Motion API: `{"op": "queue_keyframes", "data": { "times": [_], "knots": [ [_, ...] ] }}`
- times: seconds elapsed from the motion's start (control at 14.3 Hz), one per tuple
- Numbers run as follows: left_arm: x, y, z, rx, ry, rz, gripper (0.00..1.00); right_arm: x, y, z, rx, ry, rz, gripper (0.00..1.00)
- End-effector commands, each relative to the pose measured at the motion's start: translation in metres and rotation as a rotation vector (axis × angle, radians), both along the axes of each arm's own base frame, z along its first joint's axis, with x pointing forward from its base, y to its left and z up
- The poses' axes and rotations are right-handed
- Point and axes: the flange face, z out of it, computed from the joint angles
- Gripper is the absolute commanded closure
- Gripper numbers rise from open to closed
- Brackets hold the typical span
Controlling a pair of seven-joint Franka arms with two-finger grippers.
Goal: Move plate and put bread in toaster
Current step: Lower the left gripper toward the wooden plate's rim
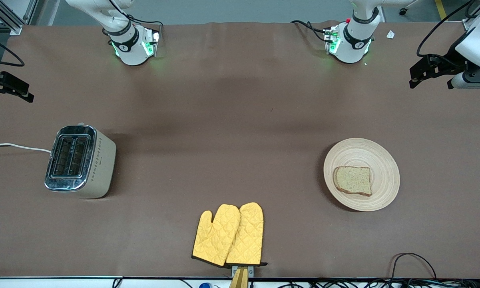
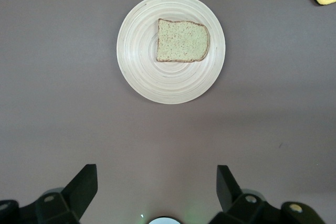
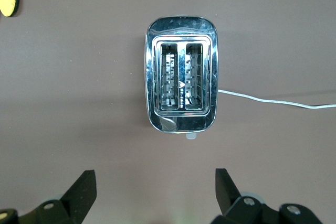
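The plate (image 1: 361, 174) is seen lying flat on the brown counter (image 1: 240, 120) toward the left arm's end, and the bread (image 1: 353, 180) is carried on it, laid flat and off-centre toward the rim nearest the front camera. Nothing else is held in the plate. The toaster (image 1: 80, 161) is stood upright toward the right arm's end, well apart from the plate, its two slots turned upward and shown empty in the right wrist view; its white cord (image 1: 16, 147) is trailed off toward the counter's edge. A pair of yellow oven mitts (image 1: 230, 235) is laid between the two, nearer to the front camera than both.

The left tool (image 2: 155, 192) is held high over the counter near the plate, its fingers spread wide and nothing pinched between them. The right tool (image 3: 152, 195) is likewise held spread and empty, hanging over the counter near the toaster.

Each tool is apparently kept raised so that its own object is framed squarely below it. The task is judged not yet begun: the plate is untouched and the bread is not in the toaster. Since plate and toaster are set so far apart, it is likely that the plate must be brought closer before the slice can be dropped into a slot.
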Motion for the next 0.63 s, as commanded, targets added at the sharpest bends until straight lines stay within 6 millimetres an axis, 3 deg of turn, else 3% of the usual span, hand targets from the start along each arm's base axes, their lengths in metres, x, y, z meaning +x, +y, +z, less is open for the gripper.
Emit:
{"op": "queue_keyframes", "data": {
  "times": [0.0, 0.14, 0.35, 0.49, 0.56],
  "knots": [
    [0.002, 0.003, 0.006, -0.002, 0.005, -0.008, 0.0, -0.004, 0.0, 0.005, 0.015, -0.009, -0.002, 0.0],
    [0.004, 0.01, 0.012, -0.004, -0.007, -0.001, 0.0, -0.003, 0.0, 0.006, 0.013, -0.015, -0.001, 0.0],
    [0.024, 0.025, 0.009, -0.014, -0.008, 0.026, 0.0, -0.002, 0.001, 0.006, -0.003, -0.015, 0.013, 0.0],
    [0.038, 0.048, -0.01, -0.03, 0.023, 0.044, 0.0, -0.002, 0.017, 0.004, -0.004, -0.007, 0.035, 0.0],
    [0.046, 0.048, -0.022, -0.053, 0.036, 0.039, 0.0, 0.0, 0.037, 0.001, -0.018, -0.004, 0.067, 0.0]
  ]
}}
